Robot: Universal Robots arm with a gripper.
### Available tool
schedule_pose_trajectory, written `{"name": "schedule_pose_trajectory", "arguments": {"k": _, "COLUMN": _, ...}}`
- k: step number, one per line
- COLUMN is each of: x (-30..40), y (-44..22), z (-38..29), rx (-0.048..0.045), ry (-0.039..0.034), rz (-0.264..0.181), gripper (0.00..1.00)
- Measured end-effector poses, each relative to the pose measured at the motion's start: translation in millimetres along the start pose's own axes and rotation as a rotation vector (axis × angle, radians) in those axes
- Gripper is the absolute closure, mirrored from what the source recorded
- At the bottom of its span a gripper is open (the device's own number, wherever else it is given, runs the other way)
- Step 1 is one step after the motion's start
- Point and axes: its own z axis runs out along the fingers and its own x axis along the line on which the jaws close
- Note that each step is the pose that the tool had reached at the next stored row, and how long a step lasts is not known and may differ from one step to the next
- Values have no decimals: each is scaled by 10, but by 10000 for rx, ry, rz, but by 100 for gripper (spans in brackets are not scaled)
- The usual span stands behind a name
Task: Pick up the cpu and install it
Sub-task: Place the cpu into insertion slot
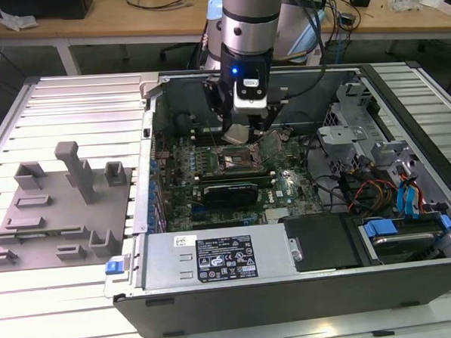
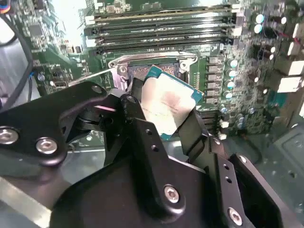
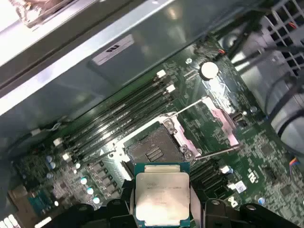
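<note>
Pickup done: your gripper [image 3: 162, 198] was clamped on the cpu [image 3: 162, 192] | cpu hung near the open socket [image 1: 233, 162], at its 12 o'clock in the exterior view, not touching | install left: socket was bare

I count one cpu [image 3: 162, 198], with two black fingers [image 2: 192, 137] on it. There is one open computer case [image 1: 293, 305] on one counter [image 1: 66, 306], and inside it one empty socket [image 3: 154, 149], one black card [image 1: 228, 193] and one power supply box [image 1: 219, 259]. Beside the case is one grey fixture plate [image 1: 61, 212], and above everything is one robot arm [image 1: 252, 24].
</note>
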Motion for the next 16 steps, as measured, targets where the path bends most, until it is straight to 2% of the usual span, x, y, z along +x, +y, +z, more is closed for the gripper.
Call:
{"name": "schedule_pose_trajectory", "arguments": {"k": 10, "x": 0, "y": 0, "z": 2, "rx": -29, "ry": 8, "rz": 2037, "gripper": 45}}
{"name": "schedule_pose_trajectory", "arguments": {"k": 12, "x": 0, "y": 0, "z": 2, "rx": -37, "ry": 9, "rz": 2639, "gripper": 45}}
{"name": "schedule_pose_trajectory", "arguments": {"k": 16, "x": 0, "y": 0, "z": 3, "rx": -47, "ry": 12, "rz": 3403, "gripper": 45}}
